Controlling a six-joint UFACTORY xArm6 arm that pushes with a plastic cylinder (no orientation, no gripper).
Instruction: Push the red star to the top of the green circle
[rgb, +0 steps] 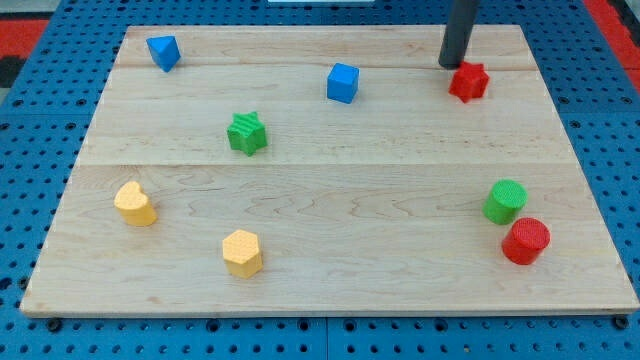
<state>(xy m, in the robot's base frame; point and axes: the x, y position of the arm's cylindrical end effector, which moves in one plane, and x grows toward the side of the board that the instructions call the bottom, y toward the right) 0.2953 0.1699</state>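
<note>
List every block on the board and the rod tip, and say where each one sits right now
my tip: on the board, just left of and above the red star.
red star: top right, flat.
green circle: right side, upright.
red circle: close to the green circle, lower right of it.
blue cube: top centre.
blue block: top left.
green star: left of centre.
yellow block: lower left.
yellow hexagon: bottom, left of centre.

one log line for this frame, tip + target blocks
tip: touching red star at its upper left | green circle: lower right, beside red circle | star: well above circle, not yet placed
</note>
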